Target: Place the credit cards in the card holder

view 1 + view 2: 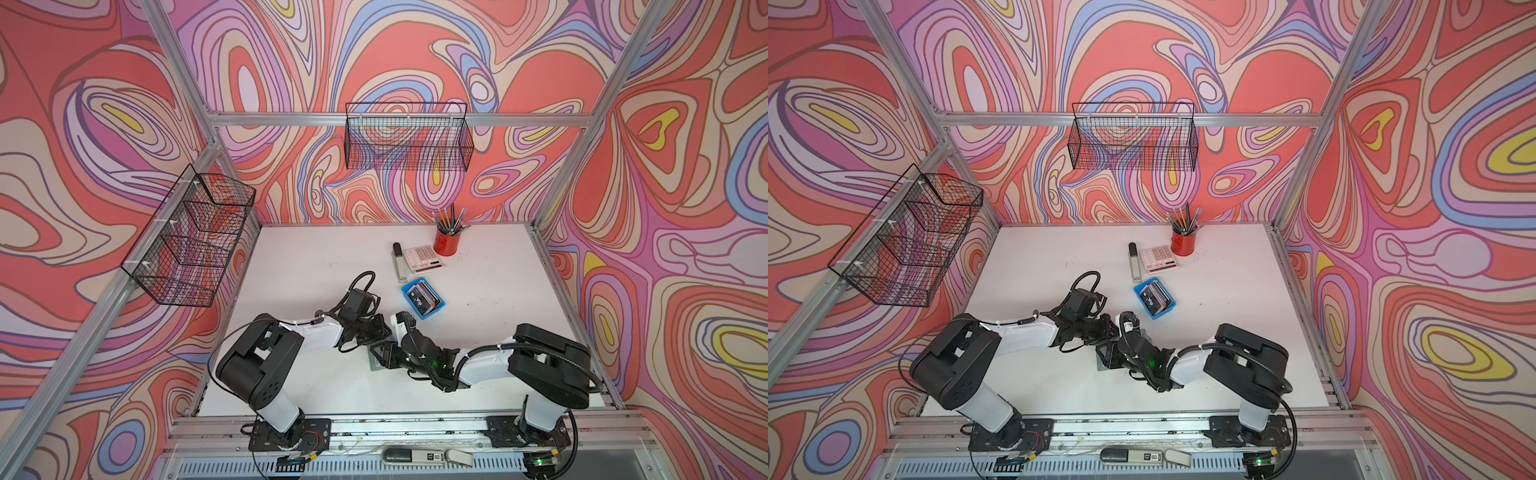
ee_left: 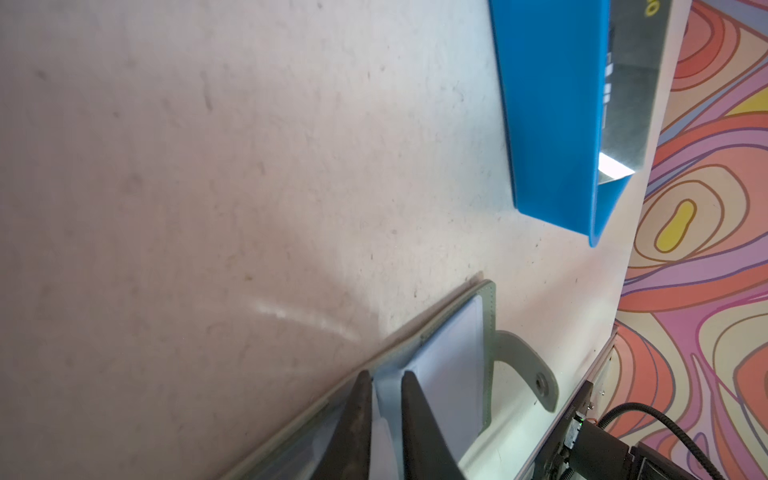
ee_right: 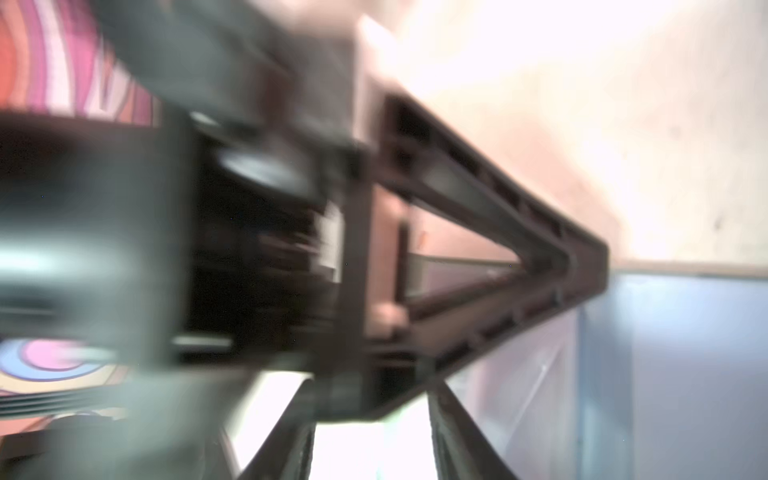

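Note:
The credit cards (image 1: 424,300) lie stacked in a small blue tray (image 1: 409,291) mid-table, a dark "Vip" card on top; both top views show them. The sage-green card holder (image 2: 488,328) lies open on the table, snap tab out, and is mostly hidden under both wrists in a top view (image 1: 374,362). My left gripper (image 2: 384,376) is shut on one of its clear plastic sleeves. My right gripper (image 3: 374,415) stands open right beside it; its wrist view is blurred and shows nothing between its jaws. The two grippers meet over the holder (image 1: 1100,360).
A pink calculator (image 1: 424,257), a slim stapler-like object (image 1: 399,262) and a red cup of pencils (image 1: 446,242) stand behind the tray. Wire baskets hang on the left wall (image 1: 187,241) and the back wall (image 1: 409,137). The blue tray (image 2: 552,124) lies just beyond the holder.

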